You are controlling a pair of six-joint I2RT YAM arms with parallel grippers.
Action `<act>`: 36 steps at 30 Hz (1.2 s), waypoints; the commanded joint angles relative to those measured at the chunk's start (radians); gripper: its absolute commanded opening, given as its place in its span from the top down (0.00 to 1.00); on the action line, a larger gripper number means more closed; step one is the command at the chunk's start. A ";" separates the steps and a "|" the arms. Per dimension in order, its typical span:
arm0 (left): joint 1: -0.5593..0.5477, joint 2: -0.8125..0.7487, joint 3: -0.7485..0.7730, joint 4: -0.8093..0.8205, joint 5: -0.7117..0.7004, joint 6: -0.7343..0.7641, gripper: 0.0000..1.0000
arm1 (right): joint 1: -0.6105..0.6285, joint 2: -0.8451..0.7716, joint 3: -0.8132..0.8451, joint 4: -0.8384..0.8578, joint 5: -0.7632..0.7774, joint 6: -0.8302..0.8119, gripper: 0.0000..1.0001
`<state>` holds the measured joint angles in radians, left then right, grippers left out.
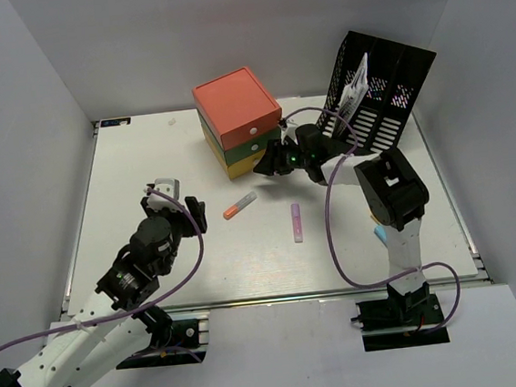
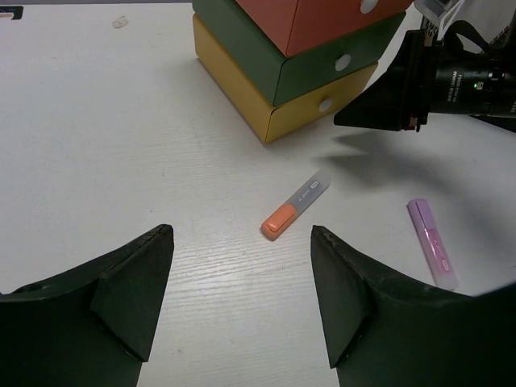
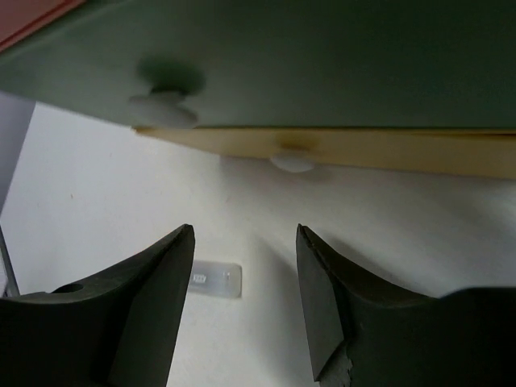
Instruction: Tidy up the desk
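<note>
The white desk (image 1: 146,168) holds an orange-capped marker (image 1: 239,205) and a pink marker (image 1: 296,222) near its middle. My left gripper (image 1: 187,211) is open and empty, left of the orange marker, which shows ahead of it in the left wrist view (image 2: 296,205) with the pink marker (image 2: 431,242) to the right. My right gripper (image 1: 264,165) is open and empty, close in front of the stacked drawer unit (image 1: 238,120). In the right wrist view its fingers (image 3: 153,306) face the yellow drawer's knob (image 3: 292,161) and the green drawer's knob (image 3: 161,109).
A black mesh file rack (image 1: 378,90) with papers stands at the back right. A small light-blue item (image 1: 380,234) lies beside the right arm. Grey-white walls enclose the desk, and a metal rail (image 1: 277,299) runs along its front edge.
</note>
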<state>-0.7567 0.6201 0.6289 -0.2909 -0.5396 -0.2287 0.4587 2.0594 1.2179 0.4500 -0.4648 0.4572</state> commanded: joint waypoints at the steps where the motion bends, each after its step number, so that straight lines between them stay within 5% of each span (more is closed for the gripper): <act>1: -0.006 0.009 -0.005 0.016 -0.003 0.006 0.21 | 0.001 0.038 0.043 0.088 0.090 0.124 0.41; 13: -0.006 0.032 -0.005 0.021 0.000 0.008 0.21 | 0.000 0.122 0.052 0.230 0.092 0.313 0.47; 28: 0.003 0.041 -0.005 0.021 -0.010 0.008 0.21 | 0.009 0.179 0.132 0.228 0.110 0.353 0.54; 36: 0.003 0.041 -0.008 0.021 -0.010 0.008 0.22 | 0.003 0.177 0.120 0.242 0.118 0.328 0.78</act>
<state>-0.7555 0.6605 0.6285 -0.2840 -0.5400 -0.2256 0.4603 2.2326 1.3064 0.6235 -0.3653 0.7952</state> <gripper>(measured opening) 0.785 0.270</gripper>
